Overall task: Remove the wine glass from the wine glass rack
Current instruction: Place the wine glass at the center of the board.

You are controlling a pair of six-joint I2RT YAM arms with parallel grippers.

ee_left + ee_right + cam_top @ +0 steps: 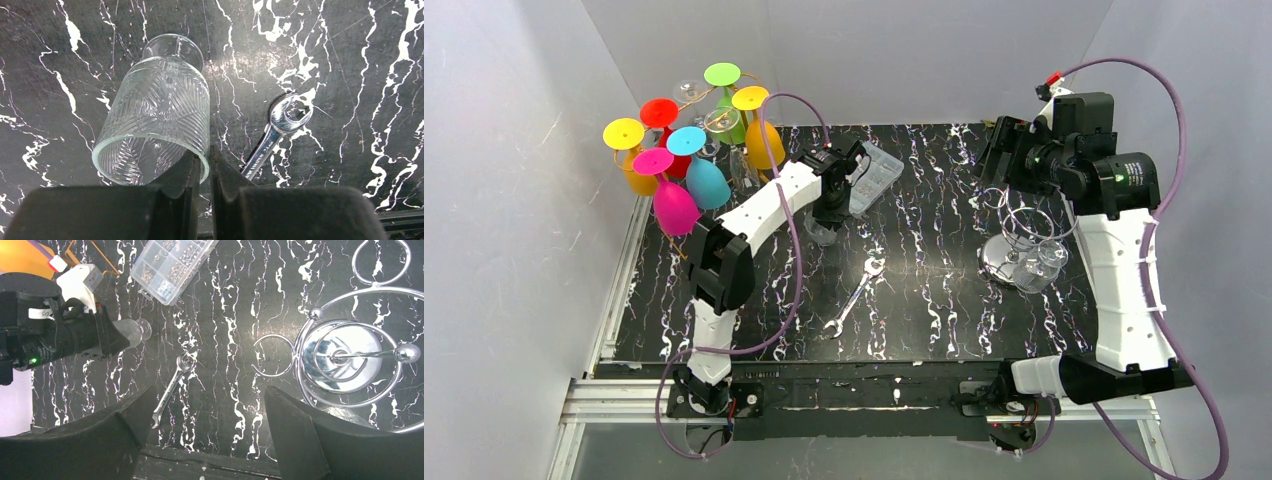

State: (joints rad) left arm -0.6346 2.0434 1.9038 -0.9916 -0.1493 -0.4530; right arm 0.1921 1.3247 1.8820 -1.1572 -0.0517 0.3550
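A clear ribbed wine glass point(155, 115) stands foot down, rim towards the left wrist camera, at the table's middle point(822, 234). My left gripper point(210, 152) is shut on its rim, one finger inside the bowl and one outside; it shows from above point(826, 215). Whether the foot touches the table I cannot tell. The chrome wine glass rack point(1016, 228) stands at the right, with another clear glass point(1041, 266) low at its front. My right gripper point(209, 391) hangs open and empty above the table, left of the rack point(350, 357), and shows from above point(998, 165).
A wrench point(854, 297) lies on the black marbled table point(924, 320), seen also in both wrist views point(277, 132) point(170, 387). A clear parts box point(874, 175) sits at the back. A gold rack of several coloured glasses point(686, 160) stands at the back left.
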